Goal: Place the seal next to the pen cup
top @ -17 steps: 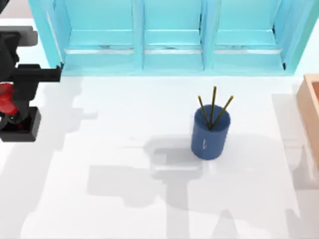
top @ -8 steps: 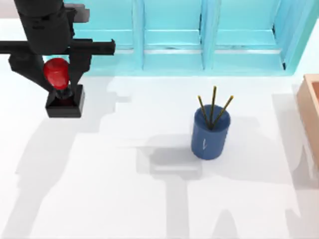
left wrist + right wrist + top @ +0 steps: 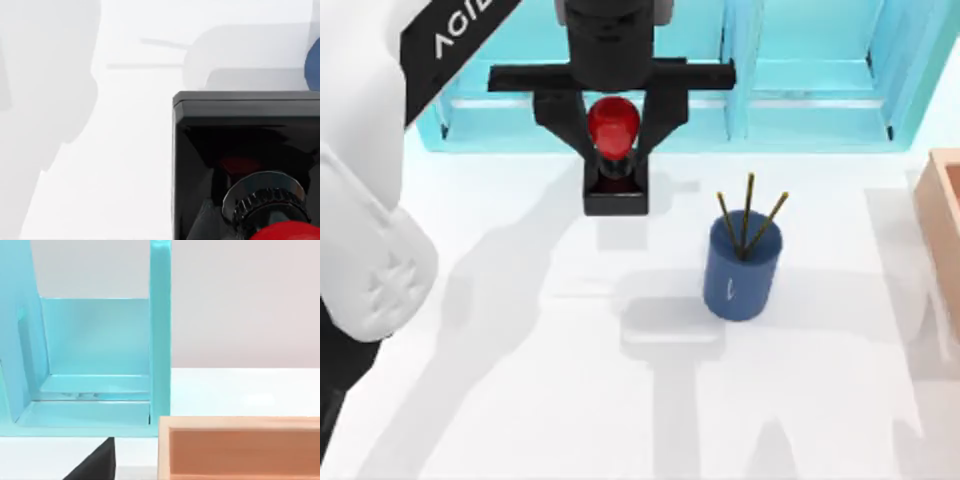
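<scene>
Now, seal: our glossy red-knobbed seal on a square black base (image 3: 615, 180) hangs clamped between our left gripper (image 3: 613, 135) fingers.
Pen cup: dark blue cylindrical cup with pencils (image 3: 742, 262), beyond the fingertips, apart.
Progress: carried; lowering beside the cup remains.

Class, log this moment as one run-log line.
left gripper: shut on seal | seal: carried, left of pen cup, apart | placement: not yet done
</scene>
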